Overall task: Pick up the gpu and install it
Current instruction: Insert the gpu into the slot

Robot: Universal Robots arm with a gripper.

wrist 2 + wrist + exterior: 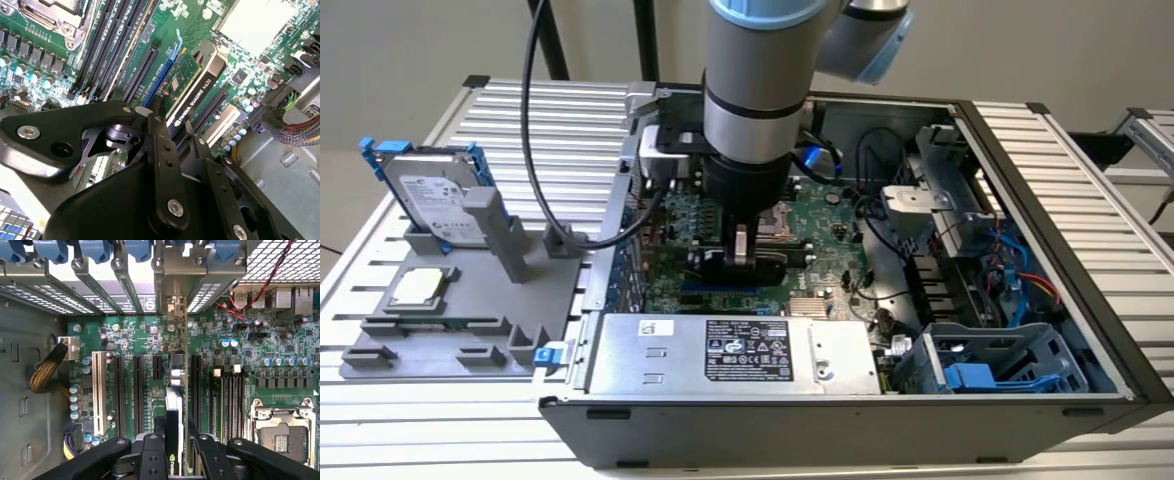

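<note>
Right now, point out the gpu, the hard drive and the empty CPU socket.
gpu [192,97]: second wrist view, on its black shroud edge.
hard drive [434,195]: exterior view, on its silver face.
CPU socket [280,432]: first wrist view, on its open centre.

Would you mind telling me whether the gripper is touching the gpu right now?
Touching. In the second wrist view the gripper has its fingers closed on the gpu, which stands edge-on over the motherboard slots.
</note>
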